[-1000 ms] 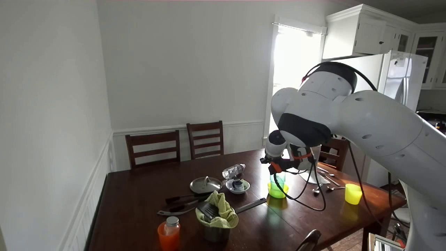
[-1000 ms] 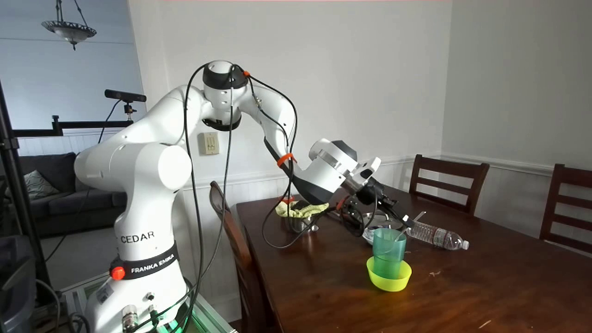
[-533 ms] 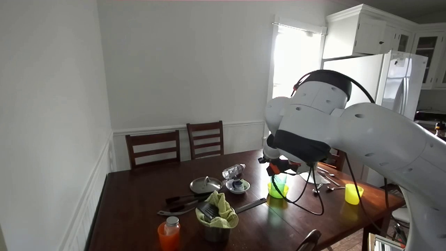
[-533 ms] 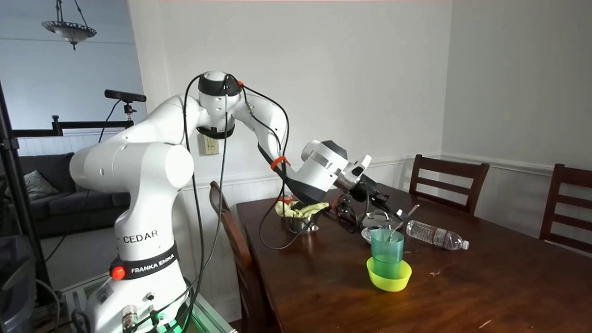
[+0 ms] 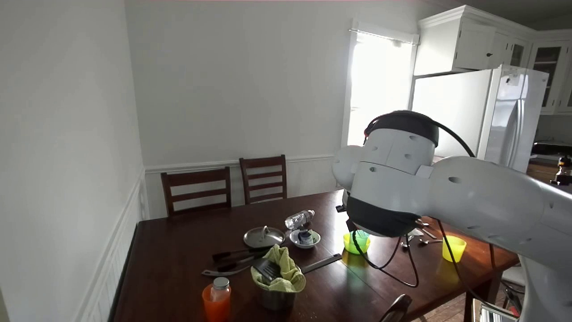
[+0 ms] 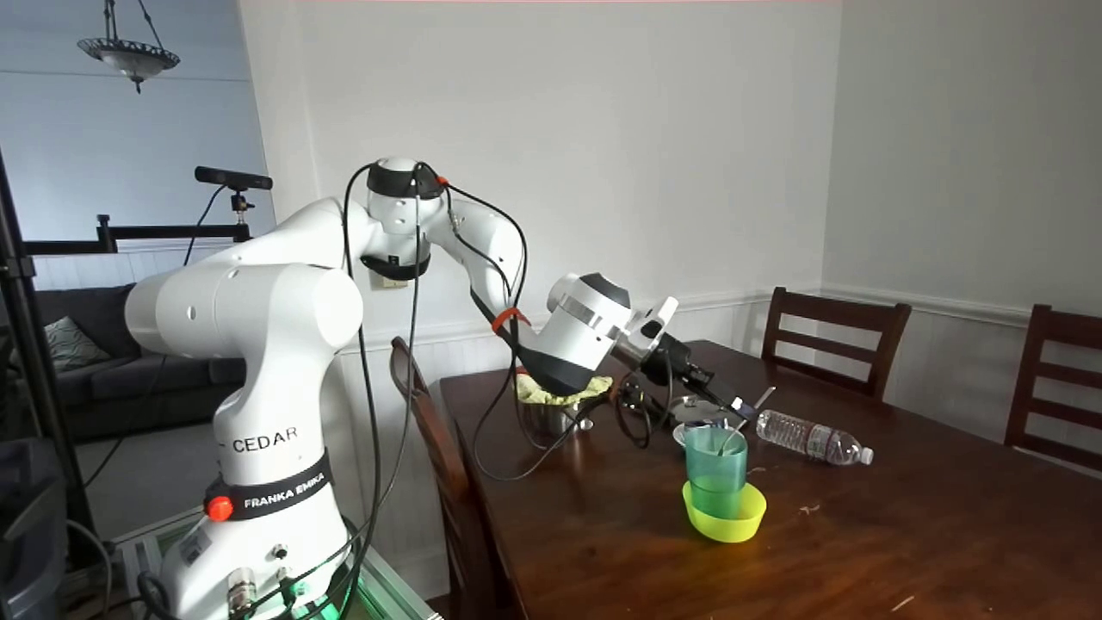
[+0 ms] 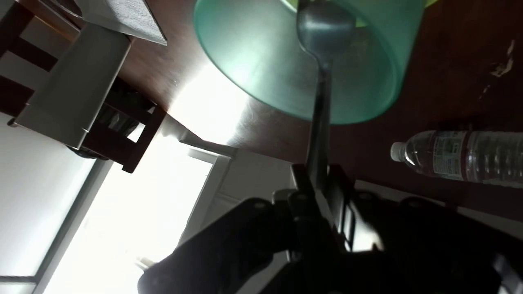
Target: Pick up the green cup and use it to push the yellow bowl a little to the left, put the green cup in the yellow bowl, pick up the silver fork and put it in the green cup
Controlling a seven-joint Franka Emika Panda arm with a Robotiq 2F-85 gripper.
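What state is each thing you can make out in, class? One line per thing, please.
Gripper: clamped on the fork.
Fork: held, head inside the green cup.
Green cup: standing in the yellow bowl.
Yellow bowl: on the table, holding the cup.
Bottle: lying on its side, cap on.
Pot: lidless, cloth inside.
Lid: on the table, handle up.
Orange cup: upright, capped jar inside.
Yellow cup: upright.

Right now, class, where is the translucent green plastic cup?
In an exterior view, right of centre, the green cup sits inside the round lime-yellow plastic bowl, left of the clear plastic bottle.
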